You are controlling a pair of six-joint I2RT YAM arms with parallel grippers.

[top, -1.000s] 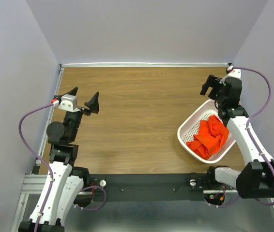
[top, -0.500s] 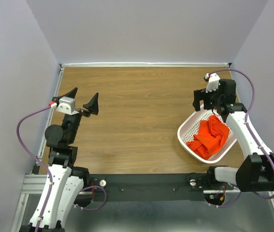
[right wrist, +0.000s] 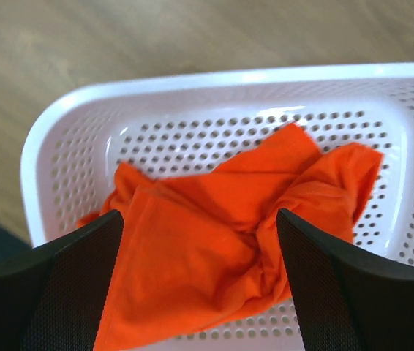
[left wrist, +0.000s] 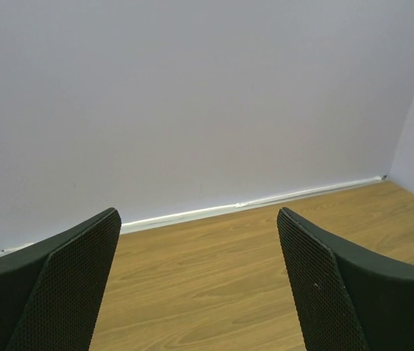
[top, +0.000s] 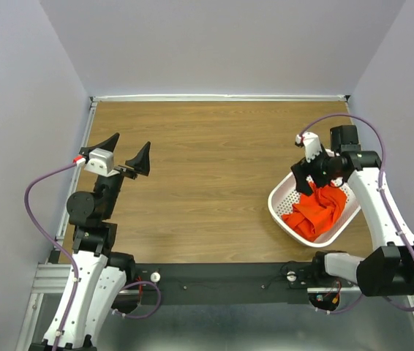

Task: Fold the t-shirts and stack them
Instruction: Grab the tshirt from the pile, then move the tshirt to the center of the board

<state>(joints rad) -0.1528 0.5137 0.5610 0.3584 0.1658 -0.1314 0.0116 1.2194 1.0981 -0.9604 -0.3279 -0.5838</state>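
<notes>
A crumpled bright orange-red t-shirt (top: 315, 212) lies bunched inside a white perforated basket (top: 274, 207) at the right of the wooden table. My right gripper (top: 309, 180) hangs over the basket's far end, pointing down at the cloth. In the right wrist view its jaws stand wide apart above the t-shirt (right wrist: 192, 256), which fills most of the basket (right wrist: 68, 124); the right gripper (right wrist: 200, 216) is open and holds nothing. My left gripper (top: 129, 140) is raised at the left side, open and empty, far from the shirt. The left wrist view shows the left gripper (left wrist: 198, 212) facing bare table and the back wall.
The basket sits tilted near the table's right front edge. Pale walls enclose the table on three sides, with a white strip (left wrist: 251, 203) along the back. A purple cable (top: 353, 121) loops above the right arm.
The right arm has swung from the far right corner leftward and down over the basket, so its gripper now faces the shirt. The left arm has barely shifted.
</notes>
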